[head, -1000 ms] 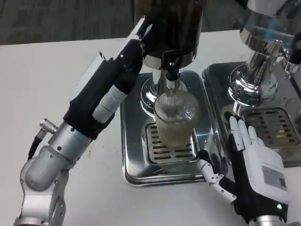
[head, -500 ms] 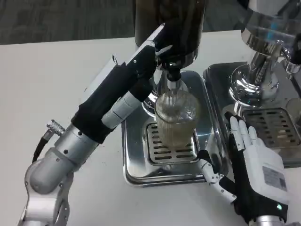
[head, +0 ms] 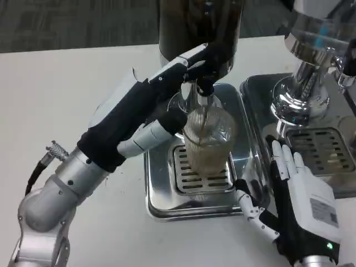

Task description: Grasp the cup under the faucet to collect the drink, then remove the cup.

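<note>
A ribbed clear cup (head: 208,142) stands on the grate of the steel drip tray (head: 157,189), right under the black faucet (head: 203,89) of the dark drink dispenser (head: 197,25). A thin brown stream runs from the faucet into the cup, which holds some drink at the bottom. My left hand (head: 186,67) reaches in from the left; its fingers curl over the faucet lever and its thumb lies beside the cup's left side. My right hand (head: 297,194) is held low over the table right of the tray, fingers spread, holding nothing.
A second chrome dispenser (head: 308,50) with its own drip tray (head: 334,161) stands at the right, close behind my right hand. White table surface stretches to the left and front. My left hand (head: 105,150) crosses the tray's left edge.
My left hand has moved right and down onto the faucet lever, and drink has started to flow into the cup. The right hand has stayed put.
</note>
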You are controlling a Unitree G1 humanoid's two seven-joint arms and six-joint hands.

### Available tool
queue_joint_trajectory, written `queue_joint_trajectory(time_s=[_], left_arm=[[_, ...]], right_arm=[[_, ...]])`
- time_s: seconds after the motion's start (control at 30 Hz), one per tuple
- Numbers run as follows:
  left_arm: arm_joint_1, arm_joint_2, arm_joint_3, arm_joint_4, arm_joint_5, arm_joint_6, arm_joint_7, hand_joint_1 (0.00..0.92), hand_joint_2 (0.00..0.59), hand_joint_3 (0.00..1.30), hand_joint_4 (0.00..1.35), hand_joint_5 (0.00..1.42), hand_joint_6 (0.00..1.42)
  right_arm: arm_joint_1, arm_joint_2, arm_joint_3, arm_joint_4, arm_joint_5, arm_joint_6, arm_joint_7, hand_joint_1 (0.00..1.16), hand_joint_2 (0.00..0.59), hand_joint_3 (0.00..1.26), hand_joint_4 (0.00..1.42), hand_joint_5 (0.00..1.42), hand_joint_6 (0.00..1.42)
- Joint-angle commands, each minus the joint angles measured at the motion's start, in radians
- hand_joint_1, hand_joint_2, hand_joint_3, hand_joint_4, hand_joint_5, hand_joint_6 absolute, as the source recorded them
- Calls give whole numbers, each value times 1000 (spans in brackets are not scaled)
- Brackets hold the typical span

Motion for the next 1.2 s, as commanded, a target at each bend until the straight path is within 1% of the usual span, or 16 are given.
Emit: queue_joint_trajectory(time_s=[0.03,0.23,0.33,0.6,0.83,0.93,1.0,1.1,1.17,1.2], left_arm=[[16,16,-17,10,25,-30,-15,0,124,168,88,263,208],[16,24,-28,18,55,-71,-3,0,125,194,99,274,228],[17,34,-34,20,91,-106,12,0,125,211,108,281,242],[18,63,-57,24,179,-159,60,0,131,222,111,290,246],[22,85,-78,27,228,-177,108,0,132,236,121,292,260],[25,90,-84,23,256,-183,132,0,133,240,121,292,262],[23,94,-87,27,270,-183,144,0,135,242,121,292,262],[21,102,-90,29,289,-185,164,0,138,244,122,292,263],[22,106,-95,31,285,-184,172,0,139,245,122,292,264],[23,108,-98,32,282,-183,175,0,139,245,122,292,264]], right_arm=[[-9,-1,-5,4,7,-7,-12,221,387,0,0,0,64],[-13,-3,-6,7,11,-7,-11,221,387,0,0,0,62],[-13,-4,-7,8,14,-8,-11,221,387,0,0,0,57],[-12,-5,-4,11,17,-11,-9,221,387,0,0,0,52],[-12,-5,-2,13,19,-13,-8,220,387,0,0,0,51],[-11,-6,-4,14,27,-24,-12,228,382,0,0,0,68],[-13,-9,-12,15,50,-48,-13,247,374,0,0,0,78],[-19,-13,-32,21,109,-99,-4,300,337,0,0,0,105],[-29,-16,-52,39,180,-153,12,340,317,0,0,0,141],[-35,-16,-61,49,209,-176,18,367,320,0,0,0,160]])
